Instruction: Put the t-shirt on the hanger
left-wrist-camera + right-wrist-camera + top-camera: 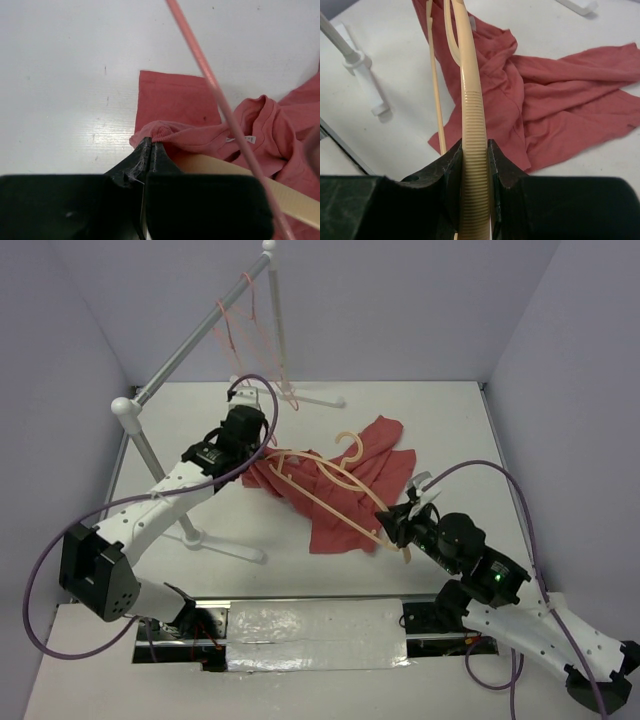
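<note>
Thin pink wire hangers point(232, 340) on a white rack point(195, 335) crowd the worktop's point(440, 420) far-left corner. Mid-worktop, left gripper point(150, 143) pinches the faded-red cloth t-shirt point(345, 502), apparently its neckline; right gripper point(475, 149) clamps the thick beige curved hanger point(471, 105).

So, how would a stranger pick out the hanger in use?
Find the red t-shirt in the middle of the white table. The hanger runs across it, one end in the right gripper. It is thick and pale beige, unlike the thin pink wire hangers on the rack.
</note>
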`<state>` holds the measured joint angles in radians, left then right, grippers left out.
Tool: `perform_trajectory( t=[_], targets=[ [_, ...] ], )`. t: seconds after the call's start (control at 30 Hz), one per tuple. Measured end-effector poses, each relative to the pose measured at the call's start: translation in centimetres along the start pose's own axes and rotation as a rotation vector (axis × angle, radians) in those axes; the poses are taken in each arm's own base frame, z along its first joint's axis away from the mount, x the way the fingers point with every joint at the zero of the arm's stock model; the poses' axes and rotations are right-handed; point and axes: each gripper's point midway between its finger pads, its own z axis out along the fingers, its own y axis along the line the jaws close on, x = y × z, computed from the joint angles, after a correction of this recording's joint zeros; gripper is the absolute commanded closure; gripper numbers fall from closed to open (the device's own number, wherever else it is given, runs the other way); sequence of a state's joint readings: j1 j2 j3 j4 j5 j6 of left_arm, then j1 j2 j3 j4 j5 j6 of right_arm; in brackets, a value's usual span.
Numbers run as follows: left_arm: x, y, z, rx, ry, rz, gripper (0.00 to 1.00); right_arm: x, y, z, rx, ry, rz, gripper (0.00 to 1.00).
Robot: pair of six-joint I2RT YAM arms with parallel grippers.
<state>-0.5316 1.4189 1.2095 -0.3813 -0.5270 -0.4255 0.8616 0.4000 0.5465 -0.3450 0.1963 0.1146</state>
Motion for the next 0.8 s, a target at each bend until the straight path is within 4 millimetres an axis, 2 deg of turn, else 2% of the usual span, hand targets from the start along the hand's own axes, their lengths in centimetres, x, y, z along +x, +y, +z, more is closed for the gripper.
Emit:
perform_trajectory(
  t=[0.13,0.27,0.47,0.8],
  targets=[
    [-0.1,0.5,-0.5,0.006,-0.013,-0.012,1.00,1.6,-0.2,0.7,0.010,0.033,-0.016,1.00],
    [0.5,-0.1,-0.5,0.045,-0.009,-0.012,1.00,2.2,-0.2,1.2,0.003,0.027,-0.044,1.00],
    [1.1,-0.7,-1.4,0.126,-0.022,0.000,1.00,1.6,-0.2,1.8,-0.002,0.004,-0.087,1.00],
    [1.6,-1.4,-2.3,0.123,-0.054,0.079,1.00,0.6,-0.5,1.8,0.005,-0.011,-0.156,1.00]
  ],
)
